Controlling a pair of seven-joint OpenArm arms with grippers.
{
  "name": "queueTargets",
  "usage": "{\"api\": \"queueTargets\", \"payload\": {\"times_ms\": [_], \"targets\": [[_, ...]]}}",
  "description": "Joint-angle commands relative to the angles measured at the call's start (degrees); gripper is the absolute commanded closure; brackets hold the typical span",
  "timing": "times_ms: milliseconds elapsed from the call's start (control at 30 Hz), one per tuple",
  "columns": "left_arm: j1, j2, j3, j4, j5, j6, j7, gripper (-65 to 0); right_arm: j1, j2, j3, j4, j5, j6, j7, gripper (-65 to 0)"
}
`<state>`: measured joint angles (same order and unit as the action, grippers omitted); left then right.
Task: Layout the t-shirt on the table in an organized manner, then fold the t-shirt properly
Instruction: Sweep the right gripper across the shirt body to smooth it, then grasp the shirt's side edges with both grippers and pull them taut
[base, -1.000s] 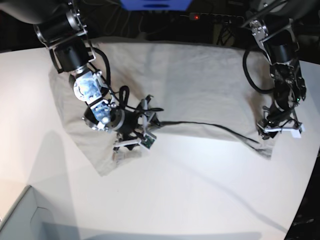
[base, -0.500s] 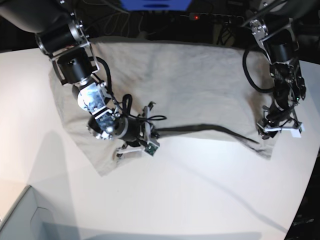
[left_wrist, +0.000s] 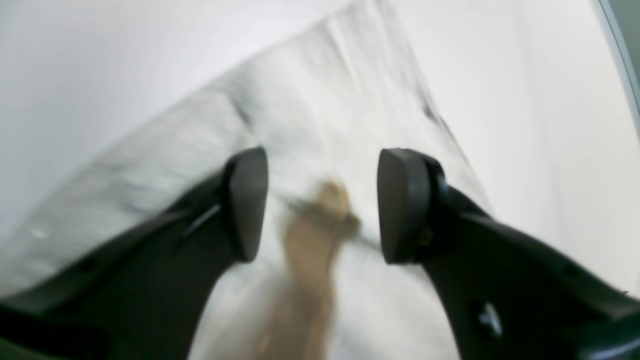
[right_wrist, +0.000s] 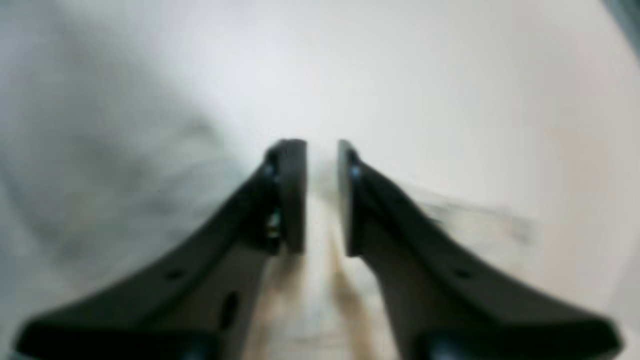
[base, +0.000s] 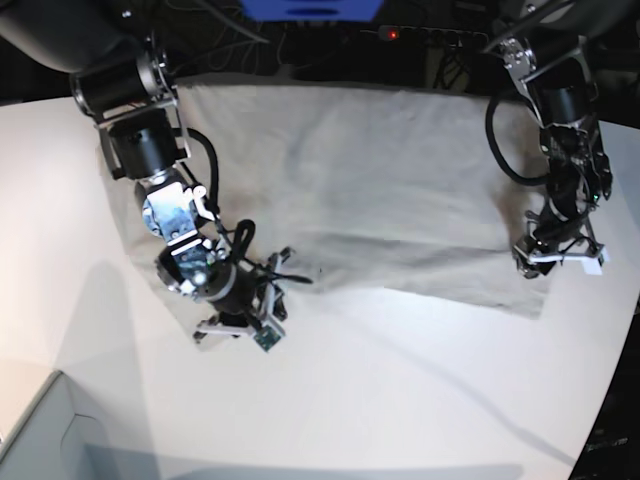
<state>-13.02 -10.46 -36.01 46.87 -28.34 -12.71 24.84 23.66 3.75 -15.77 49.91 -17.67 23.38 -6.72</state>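
The t-shirt (base: 370, 190) lies spread across the far half of the table (base: 400, 400), a broad grey-beige sheet reaching from the far left to the far right of the base view. Its near edge runs unevenly: on the left it dips toward the near side, in the middle it shows a shallow fold, and on the right it ends in a squared corner. The cloth looks mostly flat, with soft creases through the middle.

At the near-left part of the shirt the right gripper (base: 240, 325) points down at the fabric's edge. In the right wrist view its dark fingers (right_wrist: 292, 195) stand close together with only a narrow slot between them, and pale cloth shows in that slot; the picture is too blurred to tell whether the cloth is pinched.

At the shirt's right edge the left gripper (base: 560, 258) hangs low over the cloth. The left wrist view shows its jaws wide apart, the rounded pads (left_wrist: 247, 200) clear of each other, with blurred fabric (left_wrist: 310, 130) and a tan streak beneath them; nothing is held.

A pale grey box corner (base: 40, 430) sits at the near left of the table.
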Motion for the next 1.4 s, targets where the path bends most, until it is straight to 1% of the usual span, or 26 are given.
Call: {"api": "queueTargets", "payload": {"times_ms": [0, 67, 133, 200, 267, 300, 367, 433, 500, 533, 600, 633, 700, 733, 800, 900, 1000, 1100, 1167, 1233, 1300, 1367], "targets": [[-0.21, -0.49, 0.01, 0.20, 0.69, 0.62, 1.23, -34.6, 1.70, -0.01, 0.08, 1.03, 0.57, -1.44, 1.31, -19.4], [-0.21, -0.49, 0.01, 0.20, 0.69, 0.62, 1.23, -34.6, 1.44, 0.25, 0.96, 1.30, 0.66, -2.32, 1.67, -26.5], [-0.21, -0.40, 0.01, 0.20, 0.69, 0.62, 1.23, -34.6, 0.91, 0.34, 2.36, 1.30, 0.66, -2.23, 1.58, -32.0], [-0.21, -0.40, 0.01, 0.20, 0.69, 0.62, 1.23, -34.6, 0.12, 0.43, 4.03, 1.83, 0.66, -2.23, 1.40, -34.6], [-0.21, -0.49, 0.01, 0.20, 0.69, 0.62, 1.23, -34.6, -1.64, 1.57, 5.88, 4.64, 0.66, -2.23, 1.14, -34.4], [-0.21, -0.49, 0.01, 0.29, 0.69, 0.62, 1.31, -34.6, -3.04, 2.10, 6.85, 6.40, 0.66, -2.23, 1.14, -33.5], [-0.21, -0.49, 0.01, 0.47, 0.69, 0.62, 1.40, -34.6, -6.21, 2.71, 8.69, 11.06, 0.66, -2.15, 0.96, -27.7], [-0.21, -0.40, 0.01, 0.47, 0.69, 0.62, 1.40, -34.6, -10.08, 3.15, 10.45, 15.98, 0.66, -2.06, -1.50, -18.0], [-0.21, -0.31, 0.01, 0.47, 0.69, 0.62, 1.23, -34.6, -14.30, 3.15, 12.74, 21.17, 0.66, 0.23, -5.89, -4.5], [-0.21, -0.31, 0.01, 0.38, 0.69, 0.62, 1.23, -34.6, -16.06, 3.06, 13.79, 23.28, 0.66, 1.63, -8.09, 0.0], [-0.21, -0.31, 0.01, 0.29, 0.51, 0.62, 1.23, -34.6, -19.92, 2.80, 15.37, 27.14, 0.66, 4.10, -12.66, 0.0], [-0.21, -0.31, 0.01, 0.29, 0.51, 0.62, 1.23, -34.6, -21.51, 2.80, 15.73, 28.55, 0.66, 5.50, -14.07, 0.0], [-0.21, -0.31, 0.01, 0.29, 0.69, 0.62, 1.23, -34.6, -24.14, 2.80, 15.99, 29.69, 0.66, 7.35, -15.13, 0.0], [-0.21, -0.31, 0.01, 0.29, 0.69, 0.62, 1.14, -34.6, -25.02, 2.80, 15.99, 29.69, 0.66, 7.35, -15.13, 0.0], [-0.21, -0.31, 0.01, 0.29, 0.69, 0.62, 1.14, -34.6, -25.73, 2.89, 16.08, 28.20, 0.75, 7.35, -14.86, 0.0], [-0.57, -0.31, 0.01, 0.20, 0.69, 0.62, 1.05, -34.6, -23.70, 2.98, 16.87, 22.40, 0.84, 7.44, -13.89, 0.0], [-0.74, -0.31, -0.08, 0.12, 0.69, 0.62, 1.05, -34.6, -18.52, 2.98, 19.95, 13.61, 0.84, 7.44, -10.47, 0.0], [-2.68, -0.22, 0.01, -0.41, 0.78, 0.62, 0.96, -34.6, -12.98, 3.15, 21.18, 4.81, 0.84, 7.44, -7.83, 0.0], [-5.05, -0.40, 0.01, -4.10, 0.78, 0.62, 0.79, -34.6, -8.50, 4.03, 21.44, -1.87, 0.75, 7.26, -5.98, 0.0], [-8.04, -0.75, 0.01, -9.20, 0.78, 0.62, -1.85, -34.6, -4.98, 4.56, 21.44, -7.49, 0.75, 7.17, -4.22, 0.0], [-10.94, -0.93, 0.36, -14.92, 0.86, 0.62, -6.60, -34.6, -1.20, 4.74, 21.44, -12.33, 0.75, 7.00, -2.47, 0.0], [-13.84, -1.98, 3.53, -19.05, 0.86, 0.62, -10.82, -34.6, 1.97, 5.26, 21.44, -16.28, 0.75, 5.15, -0.80, 0.0]]}}
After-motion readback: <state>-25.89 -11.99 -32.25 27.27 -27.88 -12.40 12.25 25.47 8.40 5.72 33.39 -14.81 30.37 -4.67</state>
